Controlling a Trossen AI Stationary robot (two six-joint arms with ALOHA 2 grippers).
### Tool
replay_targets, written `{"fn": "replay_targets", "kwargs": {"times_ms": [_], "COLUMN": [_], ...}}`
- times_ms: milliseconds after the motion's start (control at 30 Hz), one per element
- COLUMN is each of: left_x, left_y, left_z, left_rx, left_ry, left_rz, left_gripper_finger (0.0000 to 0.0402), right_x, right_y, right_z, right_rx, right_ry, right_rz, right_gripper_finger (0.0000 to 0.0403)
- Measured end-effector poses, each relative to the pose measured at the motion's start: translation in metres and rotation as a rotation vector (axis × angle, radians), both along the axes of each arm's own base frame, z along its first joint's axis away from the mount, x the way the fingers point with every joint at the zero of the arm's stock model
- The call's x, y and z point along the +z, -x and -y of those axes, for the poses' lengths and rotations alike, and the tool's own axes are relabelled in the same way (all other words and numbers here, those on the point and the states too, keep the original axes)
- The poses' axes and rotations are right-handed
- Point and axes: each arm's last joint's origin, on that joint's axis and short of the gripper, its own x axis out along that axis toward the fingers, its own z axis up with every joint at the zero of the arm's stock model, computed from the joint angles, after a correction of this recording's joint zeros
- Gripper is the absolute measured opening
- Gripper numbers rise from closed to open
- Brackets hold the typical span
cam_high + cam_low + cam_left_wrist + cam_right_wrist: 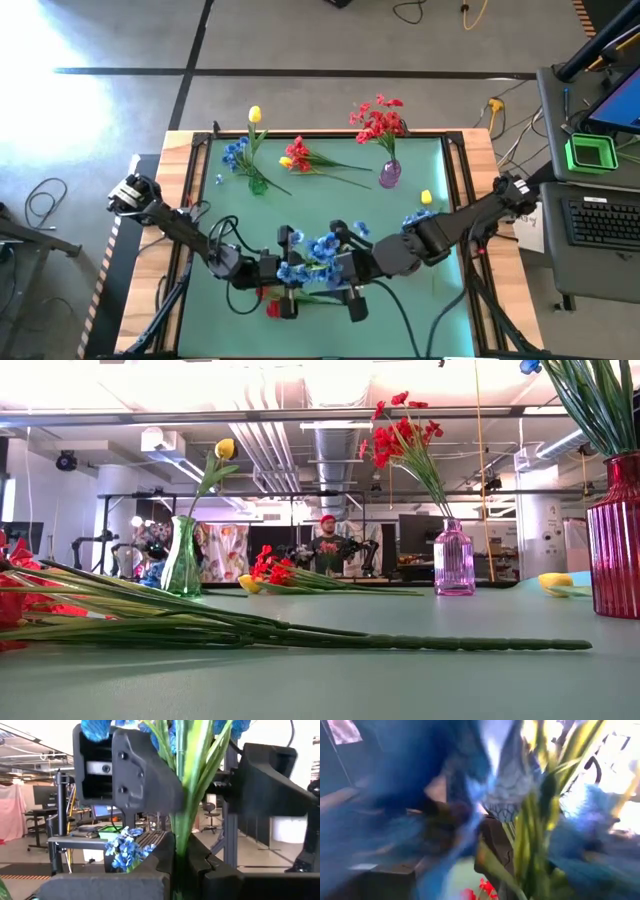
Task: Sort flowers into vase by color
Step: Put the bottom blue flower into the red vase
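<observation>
A bunch of blue flowers [318, 248] on green stems [186, 795] stands upright over the table's near middle. My left gripper [283, 270] comes from the left and is shut on the stems. My right gripper [342, 262] comes from the right and is open. Its two fingers [135, 780] stand on either side of the bunch, above my left gripper; whether they touch it, I cannot tell. In the low view a red vase [615, 530] holds green stems that rise out of the picture. Red flowers [20, 595] lie on the mat, their stems [400, 642] flat. My left gripper pinches the blue flowers' green stems [181, 847] between its two fingers [150, 870], well below the blossoms. The fingers come nearly level from the table's left and lie across the stems. The bunch stands upright and runs on below the fingers.
At the back, a green vase [258, 185] holds a yellow flower, blue flowers lie by it, and a purple vase [389, 176] holds red flowers. Red and yellow flowers [300, 158] lie between them. A yellow flower [427, 198] lies at the right, and blue ones stand in the red vase there.
</observation>
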Motion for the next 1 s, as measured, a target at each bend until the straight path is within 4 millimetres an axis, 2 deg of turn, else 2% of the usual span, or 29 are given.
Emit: {"fn": "replay_targets", "kwargs": {"times_ms": [300,433,767,1000], "left_x": [-0.001,0.0,0.001,0.004], "left_y": [-0.002,-0.002,-0.001,0.001], "left_z": [-0.002,-0.003,-0.003,-0.005], "left_rx": [0.008,0.009,0.015,0.052], "left_ry": [-0.005,-0.004,-0.024,0.001], "left_rz": [-0.004,-0.001,0.0,-0.011], "left_gripper_finger": [0.0002,0.002,0.0131,0.0201], "right_x": [0.0,-0.001,-0.001,0.008], "right_y": [-0.001,-0.001,0.0,0.009], "right_z": [0.003,0.003,0.003,0.002], "right_rx": [-0.059,-0.083,-0.091,-0.081], "right_ry": [-0.015,-0.031,-0.059,-0.071], "right_rz": [-0.002,-0.009,-0.015,0.001], "right_gripper_finger": [0.0171,0.0131,0.0046,0.002]}}
